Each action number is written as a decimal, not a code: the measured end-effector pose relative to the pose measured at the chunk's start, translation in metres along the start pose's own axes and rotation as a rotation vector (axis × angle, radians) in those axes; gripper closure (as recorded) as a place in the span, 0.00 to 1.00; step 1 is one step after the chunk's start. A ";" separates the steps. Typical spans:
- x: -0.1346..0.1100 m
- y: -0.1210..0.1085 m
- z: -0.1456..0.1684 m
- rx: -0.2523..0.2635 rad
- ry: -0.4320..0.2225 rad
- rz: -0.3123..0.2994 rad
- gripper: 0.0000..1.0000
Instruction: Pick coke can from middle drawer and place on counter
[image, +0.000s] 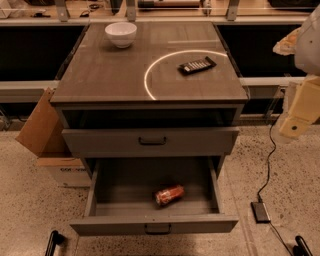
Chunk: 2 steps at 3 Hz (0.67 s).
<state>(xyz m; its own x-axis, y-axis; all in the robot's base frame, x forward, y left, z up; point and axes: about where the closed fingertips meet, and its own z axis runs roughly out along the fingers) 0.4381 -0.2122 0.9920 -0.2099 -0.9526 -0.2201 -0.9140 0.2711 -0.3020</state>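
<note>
The coke can (169, 194) lies on its side inside the open middle drawer (115, 224), slightly right of centre and near the low front panel. The drawer is pulled well out below the taller grey drawer front (100, 141). The counter (110, 70) is the wood-grain cabinet top with a white arc. My gripper (299, 112) shows as a cream-coloured part at the right edge of the camera view, hanging beside the cabinet higher than the counter top. It is well above and to the right of the can, and nothing shows in it.
A white bowl (120, 34) stands at the counter's back left. A black snack bar lies at the right inside the arc. A cardboard box (42, 130) sits on the floor left of the cabinet. A cable and a black power brick (260, 211) lie on the floor at the right.
</note>
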 end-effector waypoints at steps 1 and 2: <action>0.000 0.000 0.000 0.000 0.000 0.000 0.00; -0.030 0.029 0.046 -0.066 -0.037 -0.146 0.00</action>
<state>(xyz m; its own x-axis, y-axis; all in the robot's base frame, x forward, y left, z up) 0.4339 -0.1698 0.9473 -0.0609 -0.9752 -0.2128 -0.9548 0.1191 -0.2722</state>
